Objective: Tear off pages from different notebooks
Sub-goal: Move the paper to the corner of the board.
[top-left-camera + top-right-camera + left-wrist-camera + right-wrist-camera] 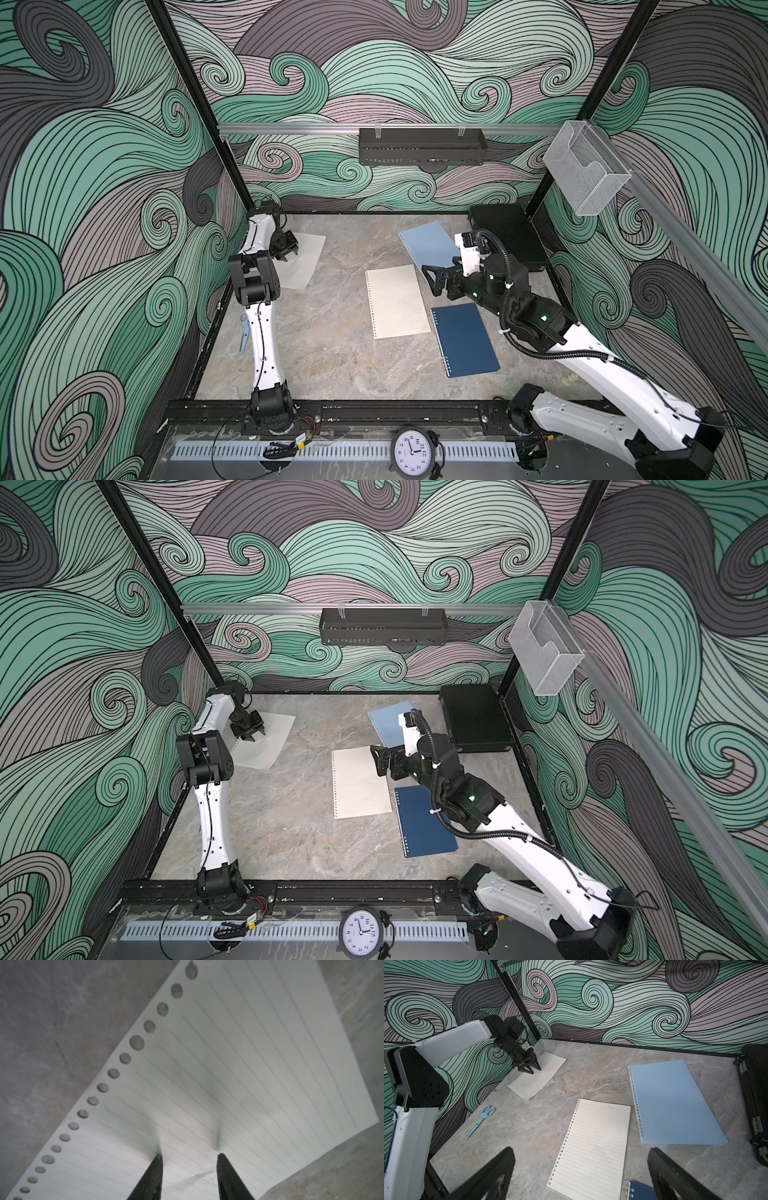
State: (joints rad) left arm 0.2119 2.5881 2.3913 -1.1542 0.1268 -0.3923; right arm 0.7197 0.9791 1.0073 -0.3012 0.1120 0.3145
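Note:
A loose lined page (301, 262) (228, 1064) with punched holes lies flat at the table's far left. My left gripper (289, 253) (189, 1157) points down onto it, jaws partly apart, both tips resting on the sheet, nothing between them. Three notebooks lie right of centre: light blue (430, 245) farthest, cream lined (397, 301) in the middle, dark navy (465, 340) nearest. My right gripper (432, 280) (581, 1151) hovers wide open above the cream notebook's (596, 1147) right edge, between the blue (672, 1105) and navy (641, 1190) ones, holding nothing.
A flat black case (511, 237) lies in the far right corner beside the blue notebook. Light blue scissors (481, 1120) rest near the left wall, by the left arm. A black rack (422, 145) and a clear holder (582, 166) hang on the wall rails.

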